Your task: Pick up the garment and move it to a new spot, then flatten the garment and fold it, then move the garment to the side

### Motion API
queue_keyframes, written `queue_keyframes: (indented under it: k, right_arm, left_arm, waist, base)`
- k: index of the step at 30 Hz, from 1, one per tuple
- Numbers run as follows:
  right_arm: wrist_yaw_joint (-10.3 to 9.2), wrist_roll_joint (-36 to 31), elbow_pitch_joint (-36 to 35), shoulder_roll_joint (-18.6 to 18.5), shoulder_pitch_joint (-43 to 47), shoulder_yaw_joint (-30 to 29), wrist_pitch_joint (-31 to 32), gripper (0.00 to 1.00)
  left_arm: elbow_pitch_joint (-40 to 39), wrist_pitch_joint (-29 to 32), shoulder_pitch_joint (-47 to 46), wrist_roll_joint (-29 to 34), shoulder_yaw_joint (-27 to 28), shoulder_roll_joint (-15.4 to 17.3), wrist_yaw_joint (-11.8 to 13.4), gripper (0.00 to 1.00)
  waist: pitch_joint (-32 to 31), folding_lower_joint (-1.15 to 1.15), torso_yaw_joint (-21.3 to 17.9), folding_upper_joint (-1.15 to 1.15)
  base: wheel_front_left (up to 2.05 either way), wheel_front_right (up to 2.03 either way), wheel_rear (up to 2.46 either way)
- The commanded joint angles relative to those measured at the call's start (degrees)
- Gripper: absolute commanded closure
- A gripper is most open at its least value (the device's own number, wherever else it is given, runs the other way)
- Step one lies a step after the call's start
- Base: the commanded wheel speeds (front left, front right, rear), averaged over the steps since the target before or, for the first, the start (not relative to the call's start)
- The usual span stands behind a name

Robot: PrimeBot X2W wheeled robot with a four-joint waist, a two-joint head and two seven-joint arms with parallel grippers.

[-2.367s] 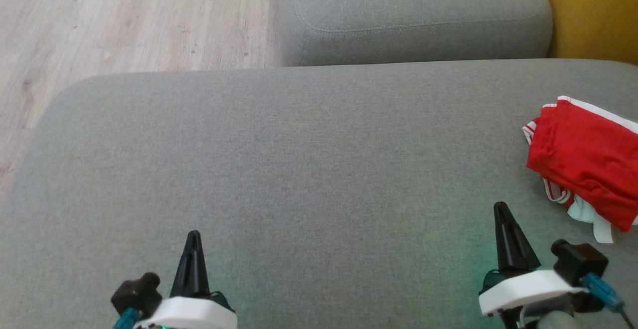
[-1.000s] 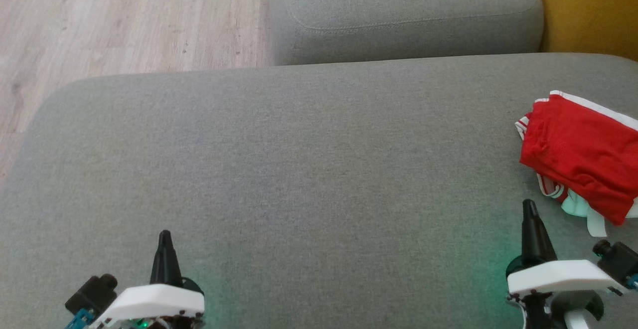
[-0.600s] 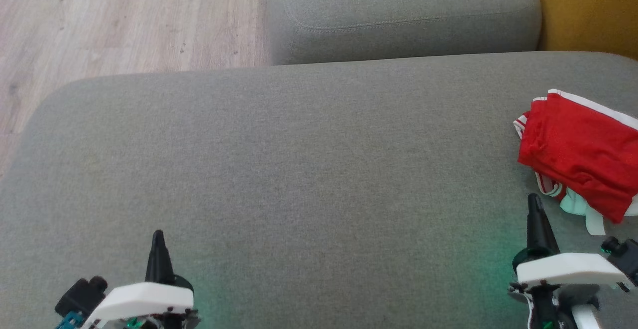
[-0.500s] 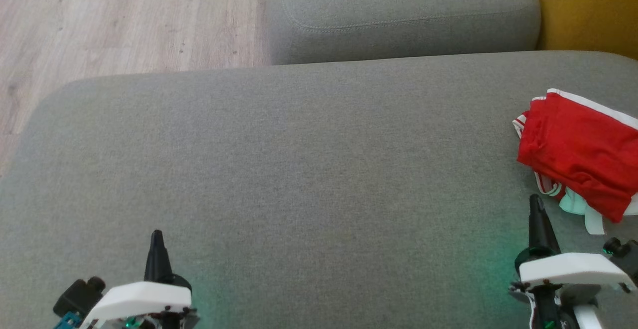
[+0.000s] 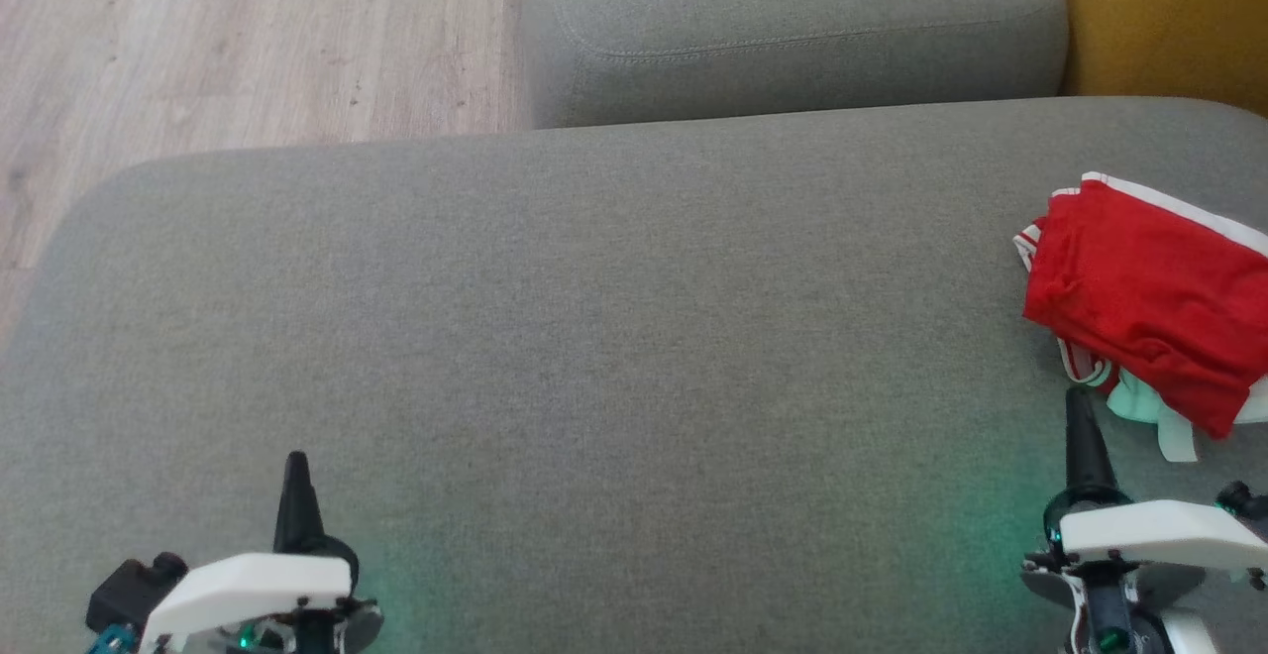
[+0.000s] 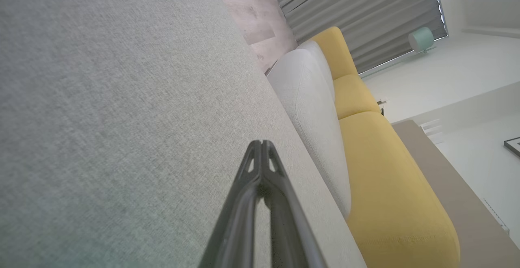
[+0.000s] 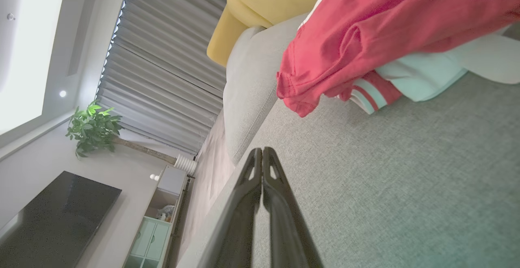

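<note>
Garment (image 5: pixel 1139 287) bunched on far right of seat cushion (image 5: pixel 594 337), just past right pincer (image 5: pixel 1077 401). Both pincers clenched, empty (left pincer (image 5: pixel 294 464) well apart). Risk: single-layer pinch, rest trails, unfolds.

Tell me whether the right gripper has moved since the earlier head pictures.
Yes. Against the red garment, the right gripper has shifted rightward: its shut fingers now end just below the garment's striped corner, not left of it.
</note>
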Motion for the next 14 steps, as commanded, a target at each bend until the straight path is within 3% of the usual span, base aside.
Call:
queue_keyframes:
  k: [1, 14]
  right_arm:
    - [-0.03, 1.8, -2.2, -0.6, -3.5, 0.3, 0.4, 1.0]
    - [-0.03, 9.5, -2.6, -0.6, -4.0, -0.7, 2.4, 1.0]
  left_arm:
    - [-2.0, 0.3, -3.4, -1.3, 2.1, 0.2, -0.4, 1.0]
    - [-2.6, 2.3, -3.7, -7.5, 3.9, 0.2, -1.1, 1.0]
  waist:
    - [0.0, 0.0, 0.0, 0.0]
    - [0.1, 0.0, -0.4, 0.0]
  base:
    - [0.0, 0.0, 0.0]
    - [0.0, 0.0, 0.0]
